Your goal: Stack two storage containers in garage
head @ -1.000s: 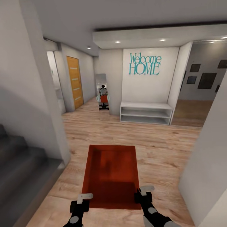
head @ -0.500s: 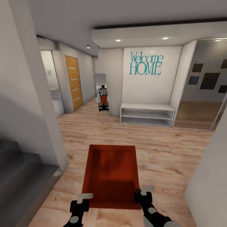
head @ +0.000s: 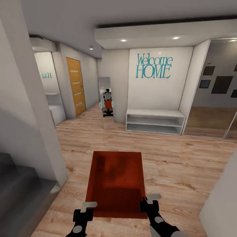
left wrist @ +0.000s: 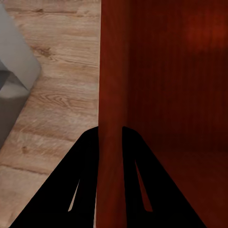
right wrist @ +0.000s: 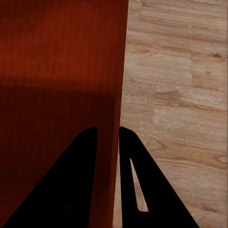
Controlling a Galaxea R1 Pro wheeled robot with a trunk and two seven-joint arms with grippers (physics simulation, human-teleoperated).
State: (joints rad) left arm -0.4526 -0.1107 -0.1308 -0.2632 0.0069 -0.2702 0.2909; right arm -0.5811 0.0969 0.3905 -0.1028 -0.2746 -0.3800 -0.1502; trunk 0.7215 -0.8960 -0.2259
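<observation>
From the head view, the left tool point(head: 88, 210) and the right tool point(head: 148, 203) sit at the near corners of one orange-red storage container point(head: 116, 182), which reaches forward from them over the light wood plank floor point(head: 177, 164). Each tool has one finger inside the near wall region and one outside, clamped on the side wall at its own corner, so the container hangs between the two. Ahead of the tools stands a white wall with teal "Welcome HOME" lettering point(head: 154, 66), a low white shelf point(head: 154, 121) under it, a mirror point(head: 106, 98) beside that, and an orange door point(head: 75, 86) farther to the left. Grey stairs point(head: 19, 187) lie to the left of the left tool.

In the left wrist view, the left tool's two dark fingers point(left wrist: 83, 180) are closed on the thin container wall point(left wrist: 111, 95), which runs straight out from between them; plank floor lies on the outer side.

In the right wrist view, the right tool's fingers point(right wrist: 133, 180) likewise pinch the opposite wall point(right wrist: 116, 71), with the container's interior on one side and floor on the other.
</observation>
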